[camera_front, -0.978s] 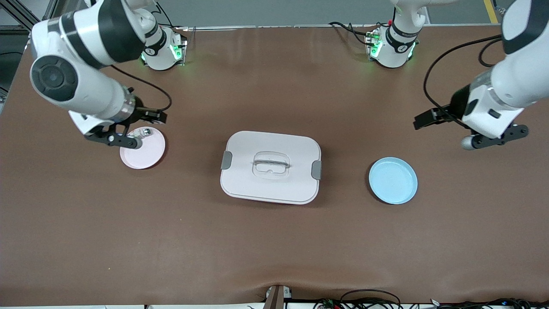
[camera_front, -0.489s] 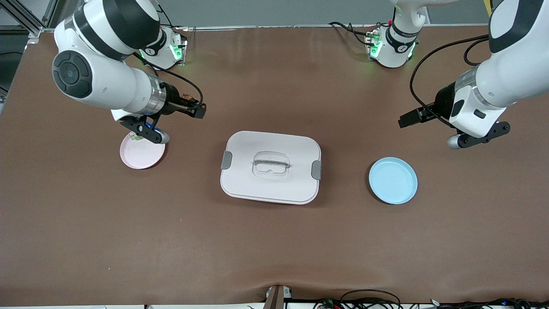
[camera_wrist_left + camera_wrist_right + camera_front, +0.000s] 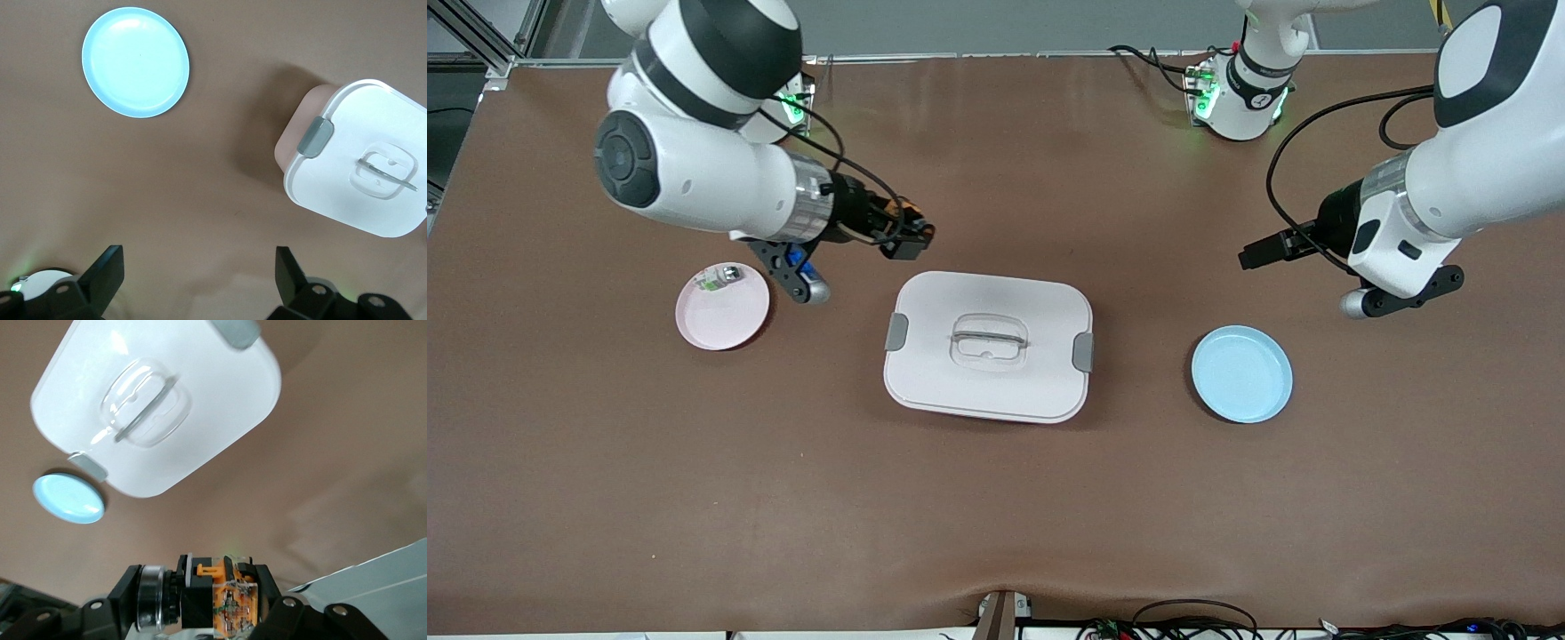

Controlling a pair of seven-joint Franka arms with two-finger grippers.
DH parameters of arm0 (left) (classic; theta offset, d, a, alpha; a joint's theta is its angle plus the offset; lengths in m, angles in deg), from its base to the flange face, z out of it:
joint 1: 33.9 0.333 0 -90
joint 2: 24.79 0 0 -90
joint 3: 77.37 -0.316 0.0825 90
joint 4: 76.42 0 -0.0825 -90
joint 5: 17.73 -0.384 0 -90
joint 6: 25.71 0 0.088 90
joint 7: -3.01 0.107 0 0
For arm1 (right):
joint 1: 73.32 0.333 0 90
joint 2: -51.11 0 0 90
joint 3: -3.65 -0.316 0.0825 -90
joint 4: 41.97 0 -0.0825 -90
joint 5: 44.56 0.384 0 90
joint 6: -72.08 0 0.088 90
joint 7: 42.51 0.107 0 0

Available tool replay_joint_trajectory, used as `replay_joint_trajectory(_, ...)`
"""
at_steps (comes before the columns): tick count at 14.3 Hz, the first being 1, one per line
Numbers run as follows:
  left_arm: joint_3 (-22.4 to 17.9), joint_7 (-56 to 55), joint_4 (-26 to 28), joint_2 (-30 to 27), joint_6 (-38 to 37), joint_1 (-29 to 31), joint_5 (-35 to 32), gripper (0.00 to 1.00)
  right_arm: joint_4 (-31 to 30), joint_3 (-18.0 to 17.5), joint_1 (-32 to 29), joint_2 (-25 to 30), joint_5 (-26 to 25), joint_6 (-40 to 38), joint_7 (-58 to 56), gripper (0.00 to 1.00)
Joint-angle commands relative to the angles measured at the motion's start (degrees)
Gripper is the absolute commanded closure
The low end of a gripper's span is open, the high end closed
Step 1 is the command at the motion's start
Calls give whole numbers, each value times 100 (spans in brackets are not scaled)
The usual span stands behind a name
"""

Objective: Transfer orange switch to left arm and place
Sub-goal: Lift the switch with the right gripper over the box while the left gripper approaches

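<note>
The right end effector [image 3: 907, 238], matte black with two short fingers, is clamped on the orange switch [image 3: 213, 593], a small blocky part with a black barrel, an orange plastic body and a ridged metal ring; it hangs in the air over the bare tabletop [image 3: 996, 516] just beside the box [image 3: 989, 346], at the corner toward the right arm's end. The box, the landmark here, is a smooth white rounded rectangle with grey side clips and a clear handle recess in its lid. The left end effector [image 3: 1258, 252], of the same black make, has its fingers [image 3: 100, 277] spread wide apart with nothing between them, up in the air over the tabletop toward the left arm's end from the box. A glossy round blue plate [image 3: 1241, 373] lies beside the box at that end. A round pink plate [image 3: 722, 306] lies beside the box toward the right arm's end and carries a small green-and-silver clear part [image 3: 719, 278]. The tabletop is a matte brown sheet, slightly rippled.
</note>
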Motion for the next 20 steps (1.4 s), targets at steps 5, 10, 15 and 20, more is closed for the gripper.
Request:
replay_joint_trajectory(5,9,-175,-152,190,37,22,530,0,229,60,486,-421,1122,1333,975,71)
replay_joint_trajectory(10,106,-202,59,120,477,-21,805,0,221,60,820,-615,1422,2379,1459,70)
replay_joint_trajectory(15,448,-543,506,-468,924,-13,1508,0,221,60,1241,-887,1643,3276,1705,70)
replay_joint_trajectory(20,1035,-572,1323,-970,2178,-13,1465,0,221,60,1304,-932,1660,3436,1705,70)
